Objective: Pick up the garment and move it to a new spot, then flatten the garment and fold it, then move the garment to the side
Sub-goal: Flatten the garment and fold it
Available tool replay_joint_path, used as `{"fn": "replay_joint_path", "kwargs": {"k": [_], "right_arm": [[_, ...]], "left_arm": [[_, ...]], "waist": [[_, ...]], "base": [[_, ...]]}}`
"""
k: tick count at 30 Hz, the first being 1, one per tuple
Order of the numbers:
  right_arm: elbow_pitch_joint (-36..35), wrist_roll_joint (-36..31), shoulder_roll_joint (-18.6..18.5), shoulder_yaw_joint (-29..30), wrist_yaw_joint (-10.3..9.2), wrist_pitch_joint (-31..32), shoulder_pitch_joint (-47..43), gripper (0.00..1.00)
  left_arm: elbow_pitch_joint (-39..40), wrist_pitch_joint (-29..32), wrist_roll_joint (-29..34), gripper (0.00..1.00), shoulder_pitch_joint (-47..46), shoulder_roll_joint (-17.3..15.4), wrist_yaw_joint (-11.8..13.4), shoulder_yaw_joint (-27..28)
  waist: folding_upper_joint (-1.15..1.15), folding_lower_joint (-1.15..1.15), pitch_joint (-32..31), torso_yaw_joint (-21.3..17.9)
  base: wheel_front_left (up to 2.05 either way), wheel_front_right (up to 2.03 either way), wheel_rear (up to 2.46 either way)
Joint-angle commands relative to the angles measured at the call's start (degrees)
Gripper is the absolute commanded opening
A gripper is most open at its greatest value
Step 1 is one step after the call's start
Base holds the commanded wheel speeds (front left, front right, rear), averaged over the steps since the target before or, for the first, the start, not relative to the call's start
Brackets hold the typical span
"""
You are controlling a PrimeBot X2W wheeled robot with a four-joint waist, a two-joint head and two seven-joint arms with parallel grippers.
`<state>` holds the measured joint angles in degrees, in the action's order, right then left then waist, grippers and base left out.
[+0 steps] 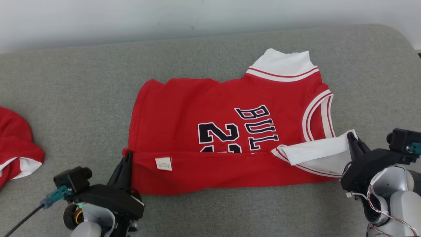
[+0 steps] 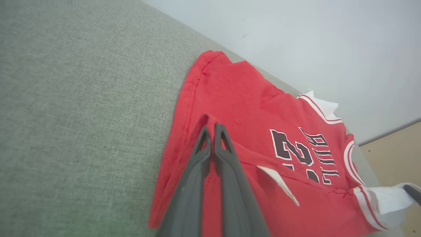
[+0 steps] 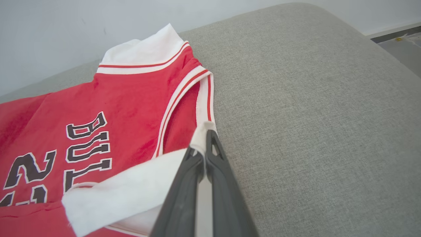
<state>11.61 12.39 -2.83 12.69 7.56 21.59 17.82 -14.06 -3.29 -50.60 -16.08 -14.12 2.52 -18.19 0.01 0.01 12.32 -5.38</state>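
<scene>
A grey fabric-covered bench (image 1: 82,82) runs under everything, with a pale wall (image 1: 131,19) behind it. In the left wrist view a strip of beige floor (image 2: 394,148) shows past the jersey's collar end.

The garment, a red sleeveless jersey (image 1: 197,105) with white trim, lies sideways in the middle of the bench. Its near long edge is folded up over its front. A second red garment (image 1: 16,141) lies well apart, beyond the jersey's hem end.

The left gripper (image 1: 127,157) has its fingers pressed together, pinching the red corner of the fold at the jersey's hem end. The right gripper (image 1: 351,138) has its fingers pinched tight on the white-lined shoulder piece at the other end of the fold.

Black, white-edged lettering (image 1: 258,126) on the jersey reads "BUL", beside a "2" (image 1: 218,133); the fold covers the rest. A small white label (image 1: 163,163) sits on the folded strip, its print too small to read.
</scene>
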Motion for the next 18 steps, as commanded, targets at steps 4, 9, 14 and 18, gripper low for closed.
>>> {"fn": "replay_joint_path", "kwargs": {"k": [4,9,14,18], "right_arm": [[1.2,-1.0,-0.1,-1.3,-0.16,-1.0,2.4,0.0],[2.4,-1.5,-0.1,-1.8,-0.16,-2.8,4.7,0.0],[3.1,-1.7,-0.1,-1.2,-0.16,-5.1,6.3,0.0],[3.9,-2.0,-0.1,-1.3,-0.16,-6.5,7.5,0.0]], "left_arm": [[-1.0,-0.9,1.1,0.0,-2.4,0.3,0.6,0.1],[-2.7,-1.6,1.7,0.0,-3.4,0.5,1.0,0.0],[-3.7,-2.3,1.8,0.0,-4.1,0.7,0.9,0.0],[-4.5,-2.7,1.5,0.0,-4.4,0.8,0.7,0.1]], "waist": [[-0.01,-0.01,1.8,-0.1],[-0.01,-0.01,2.7,0.0],[-0.01,-0.01,3.2,0.4],[-0.01,-0.01,3.4,0.8]], "base": [[0.0,0.0,0.0],[0.0,0.0,0.0],[0.0,0.0,0.0],[0.0,0.0,0.0]]}}
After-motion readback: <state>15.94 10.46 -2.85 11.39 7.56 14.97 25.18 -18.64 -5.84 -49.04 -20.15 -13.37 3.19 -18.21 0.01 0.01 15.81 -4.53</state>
